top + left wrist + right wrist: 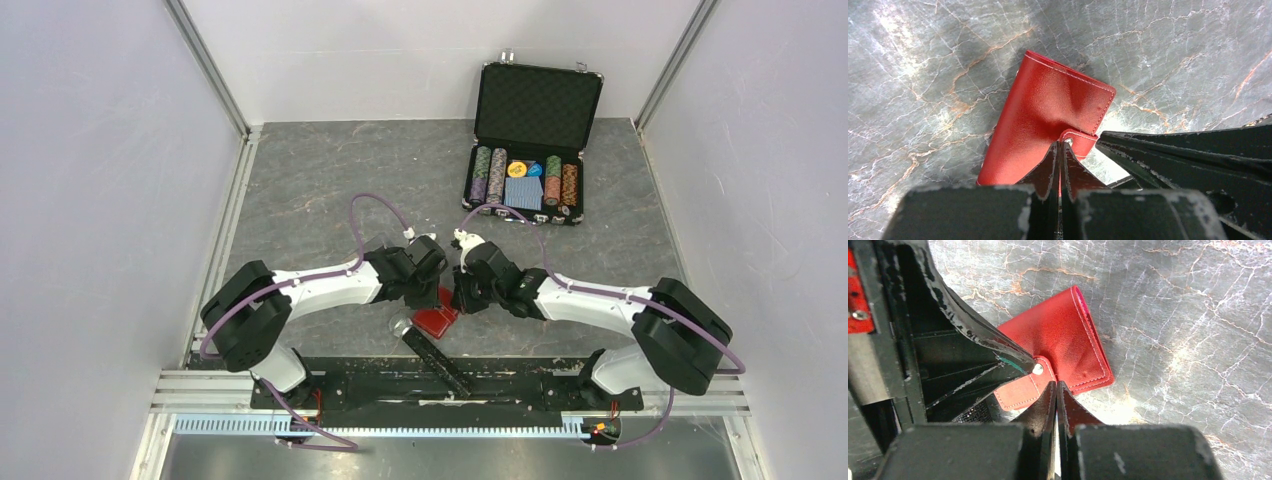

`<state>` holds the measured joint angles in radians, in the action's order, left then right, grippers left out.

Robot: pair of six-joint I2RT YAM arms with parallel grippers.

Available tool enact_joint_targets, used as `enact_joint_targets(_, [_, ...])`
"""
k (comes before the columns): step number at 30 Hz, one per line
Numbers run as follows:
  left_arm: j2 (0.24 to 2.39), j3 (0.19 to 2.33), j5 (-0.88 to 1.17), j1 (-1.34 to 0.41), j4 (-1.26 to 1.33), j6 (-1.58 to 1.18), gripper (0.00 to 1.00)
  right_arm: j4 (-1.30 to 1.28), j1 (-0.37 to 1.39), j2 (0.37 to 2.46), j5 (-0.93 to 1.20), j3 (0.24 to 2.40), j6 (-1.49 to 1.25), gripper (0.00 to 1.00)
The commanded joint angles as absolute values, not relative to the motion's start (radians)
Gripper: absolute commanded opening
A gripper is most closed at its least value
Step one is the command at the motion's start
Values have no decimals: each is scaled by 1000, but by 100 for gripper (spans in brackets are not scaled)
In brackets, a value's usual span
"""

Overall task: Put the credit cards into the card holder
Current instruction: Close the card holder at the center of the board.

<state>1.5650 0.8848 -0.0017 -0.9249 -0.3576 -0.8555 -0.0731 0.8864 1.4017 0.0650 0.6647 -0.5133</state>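
Red card holder (pixel 437 321) is seen closed on the grey marbled table (pixel 330 180), near its front edge, between the two arms and just under both grippers. In the left wrist view the card holder (pixel 1048 115) lies flat with its closing tab (pixel 1080 140) turned toward the camera. The fingers of the left gripper (pixel 1059 147) are pressed together at this tab, and a thin red line is visible between them, so the tab is taken to be pinched.

In the right wrist view the fingers of the right gripper (pixel 1055 386) are also brought together, with only a hairline gap. Their tips are placed at the near edge of the card holder (pixel 1063 340), just beside the tab (pixel 1040 372). Whether leather is caught between them cannot be told. The two grippers are held with their tips close together by the tab.

An open black case with poker chips (pixel 535 110) is stood at the far side of the table, well apart.
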Motion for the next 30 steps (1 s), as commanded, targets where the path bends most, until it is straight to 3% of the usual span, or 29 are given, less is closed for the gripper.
enact_joint_targets(1, [1542, 884, -28, -924, -376, -860, 2, -70, 888, 1423, 37, 705, -511, 0])
enact_joint_targets(9, [1564, 862, -41, -923, -372, -865, 2, -74, 889, 1493, 50, 726, -512, 0])
enact_joint_targets(30, [1586, 859, -25, -922, -335, -867, 2, 44, 891, 1428, 176, 696, -517, 0])
